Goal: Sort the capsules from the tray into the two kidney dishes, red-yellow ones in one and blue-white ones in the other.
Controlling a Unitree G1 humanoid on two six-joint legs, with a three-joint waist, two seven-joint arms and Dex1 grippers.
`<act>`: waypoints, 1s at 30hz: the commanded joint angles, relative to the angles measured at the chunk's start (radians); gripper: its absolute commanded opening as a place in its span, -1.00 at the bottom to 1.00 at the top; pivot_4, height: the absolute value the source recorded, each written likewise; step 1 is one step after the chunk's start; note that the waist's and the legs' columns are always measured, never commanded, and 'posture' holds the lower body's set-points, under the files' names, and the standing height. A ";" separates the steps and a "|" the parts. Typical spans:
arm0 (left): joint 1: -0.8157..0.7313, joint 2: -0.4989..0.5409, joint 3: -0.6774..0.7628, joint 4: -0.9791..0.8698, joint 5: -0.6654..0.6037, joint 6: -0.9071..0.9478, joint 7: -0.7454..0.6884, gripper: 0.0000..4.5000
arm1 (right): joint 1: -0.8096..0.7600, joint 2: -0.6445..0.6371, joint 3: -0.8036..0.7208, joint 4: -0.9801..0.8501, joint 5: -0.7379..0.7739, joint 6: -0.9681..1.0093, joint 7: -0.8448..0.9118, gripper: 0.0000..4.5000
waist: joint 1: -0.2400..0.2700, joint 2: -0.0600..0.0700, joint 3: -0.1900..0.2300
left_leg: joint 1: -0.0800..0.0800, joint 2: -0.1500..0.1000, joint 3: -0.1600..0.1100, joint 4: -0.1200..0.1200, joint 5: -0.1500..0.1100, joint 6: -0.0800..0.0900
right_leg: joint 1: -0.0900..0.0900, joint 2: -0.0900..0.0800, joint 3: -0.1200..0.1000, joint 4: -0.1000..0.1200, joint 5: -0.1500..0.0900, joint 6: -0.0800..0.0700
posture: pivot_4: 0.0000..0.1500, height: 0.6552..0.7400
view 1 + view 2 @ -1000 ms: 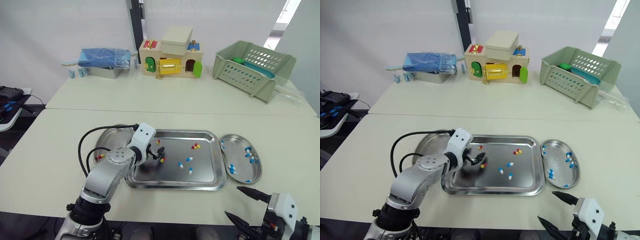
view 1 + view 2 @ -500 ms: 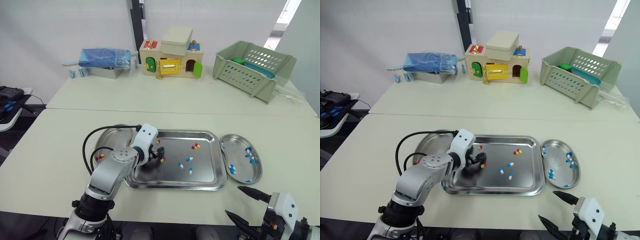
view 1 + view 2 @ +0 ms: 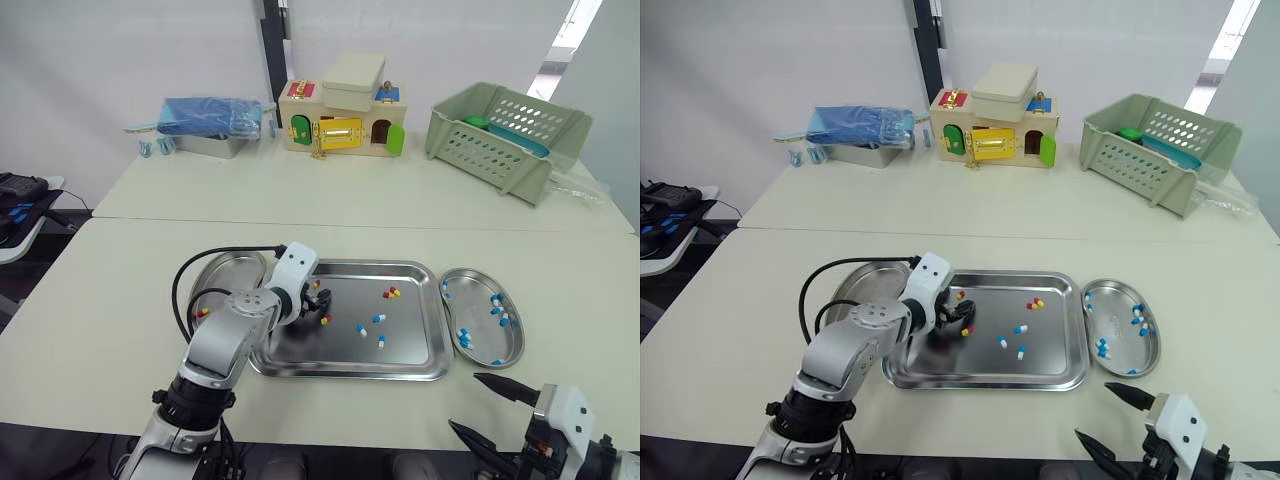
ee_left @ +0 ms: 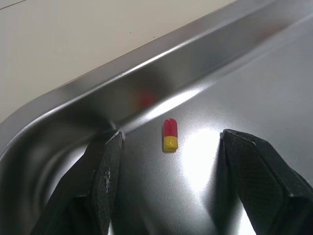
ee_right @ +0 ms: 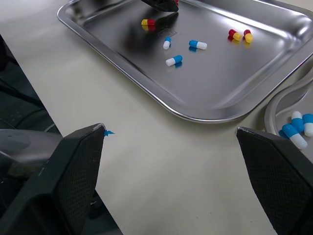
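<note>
1. Steel tray [image 3: 350,372] on the bench [image 3: 120,300] holds scattered red-yellow and blue-white capsules. The right kidney dish [image 3: 483,320] carries blue-white capsules [image 3: 497,305], and the left kidney dish [image 3: 225,272] has one red-yellow piece [image 3: 202,312] that I can see.
2. One red-yellow capsule [image 4: 169,135] lies by the tray's curved rim, between my left pincer's [image 3: 318,303] fingers, touching neither.
3. Left pincer is spread wide and empty. Right pincer [image 3: 466,401] hangs released at the bench's near edge, grasping nothing.

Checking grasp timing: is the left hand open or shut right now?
Open. The left hand has its fingers apart, a red-yellow capsule lying untouched between them on the tray.
</note>
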 commanded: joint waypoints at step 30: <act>0.034 -0.018 0.137 -0.183 -0.054 0.074 -0.001 -0.98 | -0.014 -0.013 -0.028 -0.004 0.036 -0.045 0.017 1.00 | -0.001 0.000 0.000 | 0.000 0.000 0.000 0.000 0.000 0.000 | 0.000 0.000 0.000 0.000 0.000 0.000 | 1.00 1.00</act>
